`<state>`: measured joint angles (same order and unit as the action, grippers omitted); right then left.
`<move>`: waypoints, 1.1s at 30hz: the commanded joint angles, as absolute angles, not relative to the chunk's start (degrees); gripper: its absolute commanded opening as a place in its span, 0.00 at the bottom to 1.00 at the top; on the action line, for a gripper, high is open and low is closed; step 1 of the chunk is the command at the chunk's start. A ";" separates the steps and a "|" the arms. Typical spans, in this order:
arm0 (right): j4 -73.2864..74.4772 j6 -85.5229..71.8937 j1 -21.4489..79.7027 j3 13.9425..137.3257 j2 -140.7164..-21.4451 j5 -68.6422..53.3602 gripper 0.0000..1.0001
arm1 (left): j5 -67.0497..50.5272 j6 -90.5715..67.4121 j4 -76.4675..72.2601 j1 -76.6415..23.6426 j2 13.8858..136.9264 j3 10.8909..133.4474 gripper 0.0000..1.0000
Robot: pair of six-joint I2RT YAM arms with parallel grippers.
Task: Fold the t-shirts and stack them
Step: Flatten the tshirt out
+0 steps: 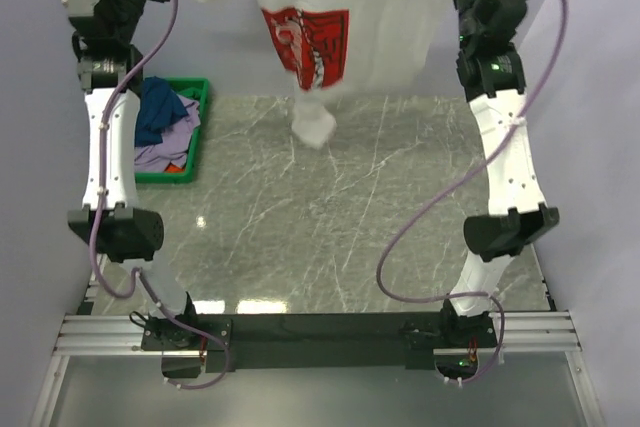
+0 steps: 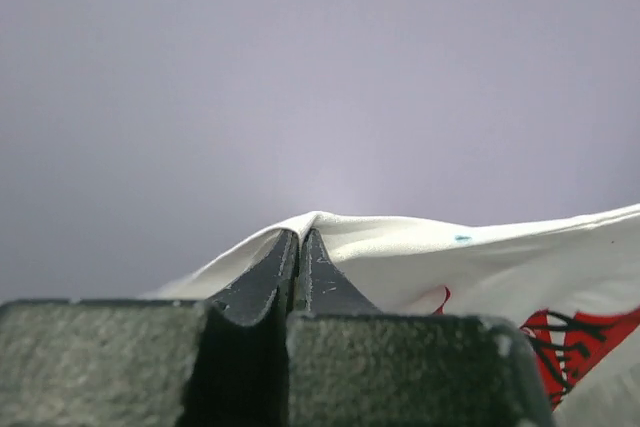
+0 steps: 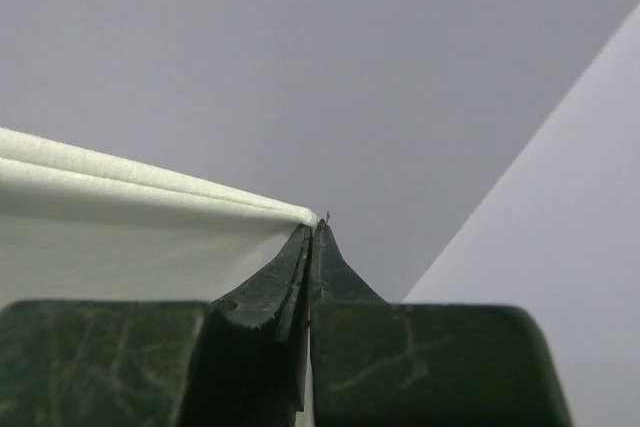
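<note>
Though unseen at wrists, t-shirts [image 1: 160, 125] in crate [image 1: 204, 95] overhead

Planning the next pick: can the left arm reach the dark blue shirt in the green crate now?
Probably not yet. The dark blue shirt lies uncovered in the green crate beside that arm, but the left pincer is shut on the white t-shirt, stretched aloft with the right pincer.

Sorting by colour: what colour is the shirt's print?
The print on the white t-shirt is mainly red; clearest in top external view.

Matt white cloth t-shirt [image 1: 400, 17], glossy veined stone-look table [image 1: 400, 177], smooth green plastic crate [image 1: 160, 178]
</note>
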<state>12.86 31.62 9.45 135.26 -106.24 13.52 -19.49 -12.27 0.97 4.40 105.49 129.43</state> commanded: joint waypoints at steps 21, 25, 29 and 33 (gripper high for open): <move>9.31 50.36 2.81 51.71 -69.70 -2.02 0.00 | -22.85 28.73 18.69 7.47 71.01 51.42 0.01; 13.08 50.98 2.72 49.92 -69.26 -2.37 0.00 | -22.93 33.56 24.85 7.56 71.89 51.67 0.01; 25.80 54.04 2.64 52.12 -66.10 -5.01 0.00 | -26.54 41.82 38.55 7.47 68.92 55.19 0.01; 35.31 59.49 2.55 48.89 -59.60 -6.59 0.00 | -28.39 51.92 52.88 6.77 63.73 55.90 0.01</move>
<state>25.89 52.90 4.56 49.41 -65.01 -10.37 -29.74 39.46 38.50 6.02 68.42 53.45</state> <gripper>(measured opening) 0.006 0.020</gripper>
